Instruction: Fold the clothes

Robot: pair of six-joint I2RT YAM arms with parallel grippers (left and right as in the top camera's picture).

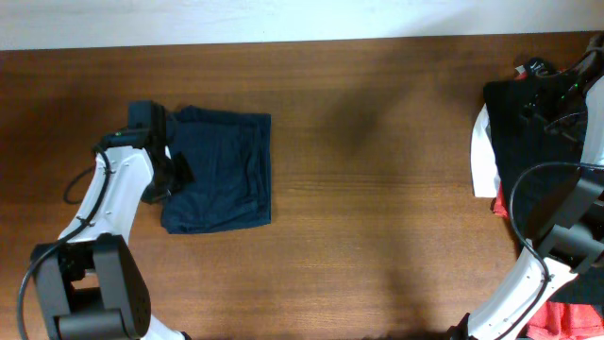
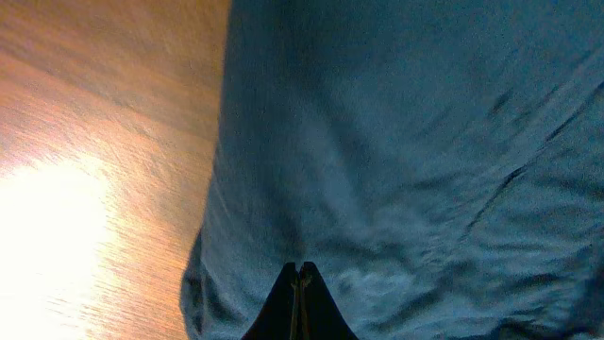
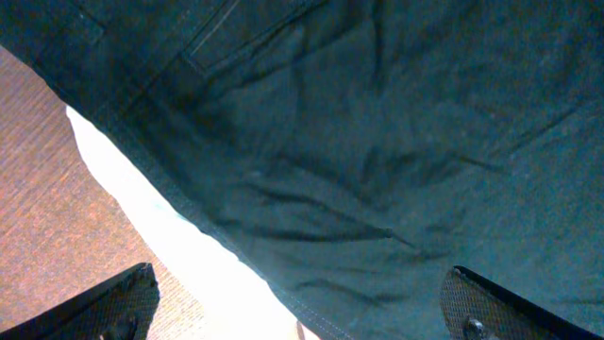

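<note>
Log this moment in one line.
left fingers: shut, over navy garment | right fingers: open, over black garment | white garment under black

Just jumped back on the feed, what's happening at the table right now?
The left claw is shut, tips together low over the navy garment near one edge. That garment lies as a rough folded rectangle on the table; whether the claw pinches fabric can't be told. The right claw is open above the black garment on the pile at the right, with a white garment beneath it and a red-orange garment nearby.
</note>
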